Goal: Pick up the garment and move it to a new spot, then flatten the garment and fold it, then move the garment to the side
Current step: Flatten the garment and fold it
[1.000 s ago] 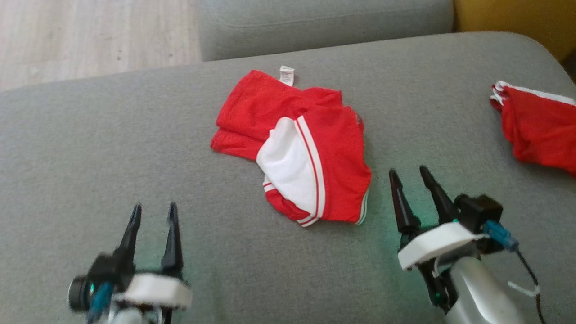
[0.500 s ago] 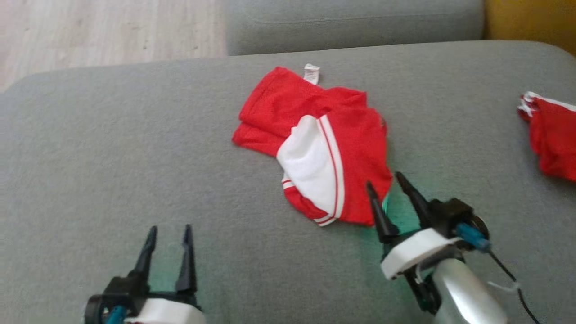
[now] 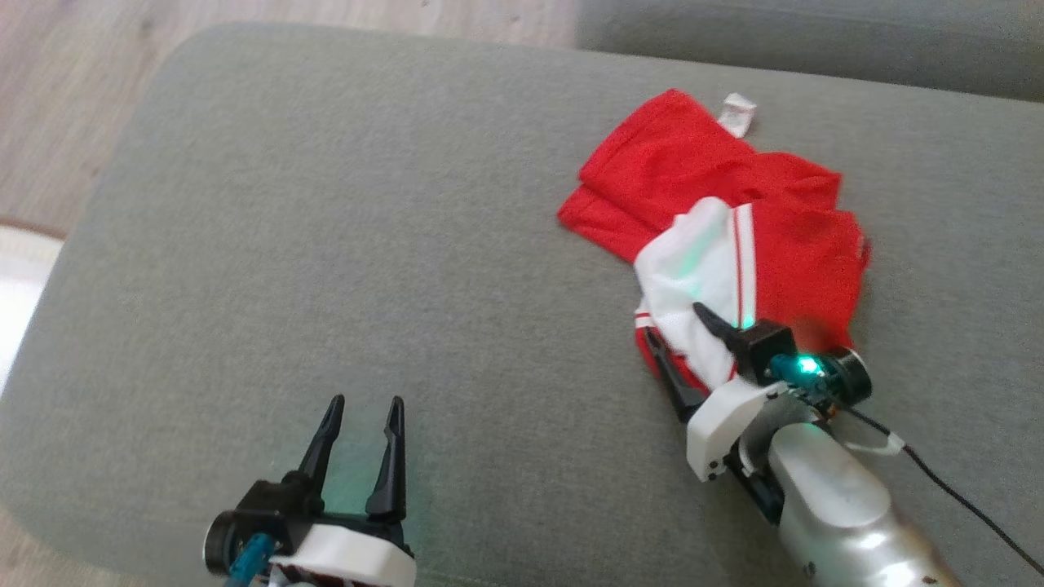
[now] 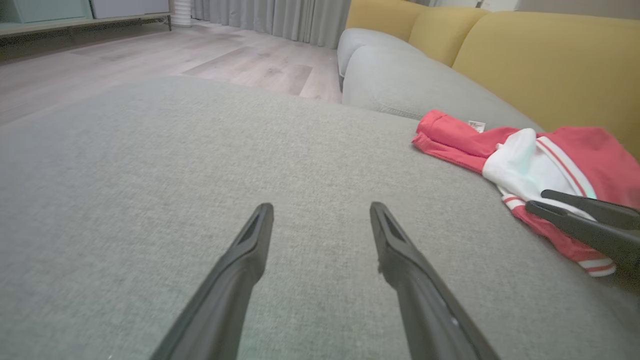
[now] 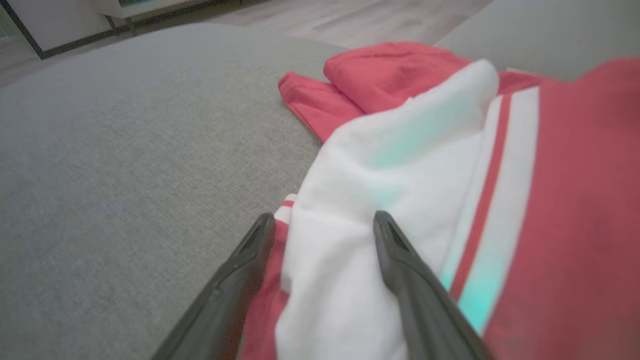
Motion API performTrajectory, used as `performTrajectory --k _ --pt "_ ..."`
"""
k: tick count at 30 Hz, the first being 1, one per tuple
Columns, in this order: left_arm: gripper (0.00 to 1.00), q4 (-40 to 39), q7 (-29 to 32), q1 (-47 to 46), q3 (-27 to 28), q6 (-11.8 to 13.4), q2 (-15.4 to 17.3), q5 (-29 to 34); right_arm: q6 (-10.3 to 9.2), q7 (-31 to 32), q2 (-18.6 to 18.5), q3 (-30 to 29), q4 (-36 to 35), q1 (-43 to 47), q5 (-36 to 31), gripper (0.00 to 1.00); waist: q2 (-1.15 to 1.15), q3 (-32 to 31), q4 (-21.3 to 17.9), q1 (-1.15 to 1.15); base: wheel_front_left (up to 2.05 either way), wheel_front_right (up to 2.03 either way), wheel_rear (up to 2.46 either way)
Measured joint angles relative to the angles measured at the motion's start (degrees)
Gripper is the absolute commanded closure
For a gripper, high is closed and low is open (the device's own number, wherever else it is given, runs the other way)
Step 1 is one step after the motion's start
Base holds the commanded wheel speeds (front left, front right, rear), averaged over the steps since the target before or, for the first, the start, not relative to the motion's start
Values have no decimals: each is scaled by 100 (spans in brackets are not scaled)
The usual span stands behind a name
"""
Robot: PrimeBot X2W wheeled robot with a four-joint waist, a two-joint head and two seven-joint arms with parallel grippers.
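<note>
In the head view, we see the red-and-white garment (image 3: 734,212) lying crumpled on the right part of the grey sofa cushion (image 3: 326,204). The right end effector (image 3: 675,324) sits at the garment's near edge, its fingers spread either side of the white panel (image 3: 693,269). The left end effector (image 3: 365,401) hovers over bare cushion, well apart from the cloth, spread and empty.

In the left wrist view, the left end effector (image 4: 321,205) points across open cushion with nothing between its fingers. The garment (image 4: 520,160) lies off to the right, with the right end effector (image 4: 537,199) reaching onto it.

In the right wrist view, the right end effector (image 5: 323,216) straddles a raised fold of the white panel (image 5: 400,175). It is wide apart and not pinching yet.

We judge that the first step, picking up the garment, is in hand. The next move calls for pressing the fingers together on that fold, deep enough to catch its layers. After that comes lifting it clear and carrying it toward the open cushion on the left.
</note>
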Motion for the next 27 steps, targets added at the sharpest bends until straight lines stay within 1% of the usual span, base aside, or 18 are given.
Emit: performTrajectory --k 3,7,14,15,16,18,19,20,23,24,25,27 --pt "0 16 0 1 3 0 0 -8 0 -5 -2 -191 214 -132 -88 0 0 132 164 0 0 0 0" --pt "0 8 0 -2 -2 18 -1 -66 0 -58 -2 -348 343 -299 -170 0 0 257 251 0 0 0 0" --pt "0 -42 0 -39 -94 34 -1 -94 0 -103 14 -371 346 -298 -144 0 0 279 112 0 0 0 0" --pt "0 -41 0 -58 -121 34 -1 -94 0 -108 15 -378 347 -298 -144 2 0 283 88 0 0 0 0" --pt "0 -40 0 -86 -145 34 -1 -94 0 -109 16 -393 347 -298 -143 21 0 288 65 0 0 0 0" --pt "0 -42 0 -160 -153 35 -2 -110 0 -126 14 -434 326 -298 -137 53 0 298 28 0 0 0 0" --pt "0 -48 0 -187 -153 35 -2 -141 0 -125 13 -458 290 -291 -82 64 0 299 12 0 0 0 0" --pt "0 -55 0 -208 -153 35 -2 -147 0 -123 11 -472 241 -278 -12 72 0 296 0 0 0 0 0" --pt "0 -65 0 -229 -153 35 -2 -147 0 -121 7 -478 32 -219 111 77 0 264 -30 0 0 0 0" --pt "0 -62 0 -228 -153 35 -2 -147 0 -119 7 -477 -32 -193 120 85 0 247 -38 0 0 0 0" --pt "0 -57 0 -227 -152 35 -2 -147 0 -115 7 -483 -140 -142 170 100 0 228 -44 0 0 0 0" --pt "0 -42 0 -225 -152 35 -2 -146 0 -113 2 -503 -394 -48 250 100 0 182 -52 0 0 0 0"
